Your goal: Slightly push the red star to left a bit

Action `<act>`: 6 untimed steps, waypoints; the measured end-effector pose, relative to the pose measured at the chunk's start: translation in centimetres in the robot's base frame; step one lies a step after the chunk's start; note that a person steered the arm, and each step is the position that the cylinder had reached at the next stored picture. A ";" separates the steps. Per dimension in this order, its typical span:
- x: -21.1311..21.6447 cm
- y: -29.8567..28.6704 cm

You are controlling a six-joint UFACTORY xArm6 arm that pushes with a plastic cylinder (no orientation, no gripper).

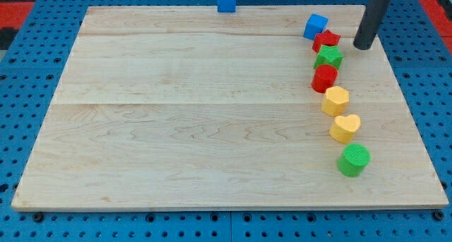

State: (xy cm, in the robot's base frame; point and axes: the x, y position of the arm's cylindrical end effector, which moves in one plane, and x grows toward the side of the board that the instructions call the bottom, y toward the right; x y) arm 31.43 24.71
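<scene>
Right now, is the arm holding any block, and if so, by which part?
Nothing is held. My tip stands on the board just to the view's right of the red star, apart from it.

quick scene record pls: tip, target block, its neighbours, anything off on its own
tip: my tip, just to the view's right of the red star, small gap
target: red star, near the board's top right
neighbours: blue cube above-left, green star below
rest of column, downward: red cylinder, yellow hexagon, yellow heart, green cylinder
alone: blue block at top edge
</scene>
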 end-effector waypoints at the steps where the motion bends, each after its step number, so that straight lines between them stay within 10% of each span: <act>1: -0.6 -2.0; 4: -1.5 -0.8; 6: -10.6 0.8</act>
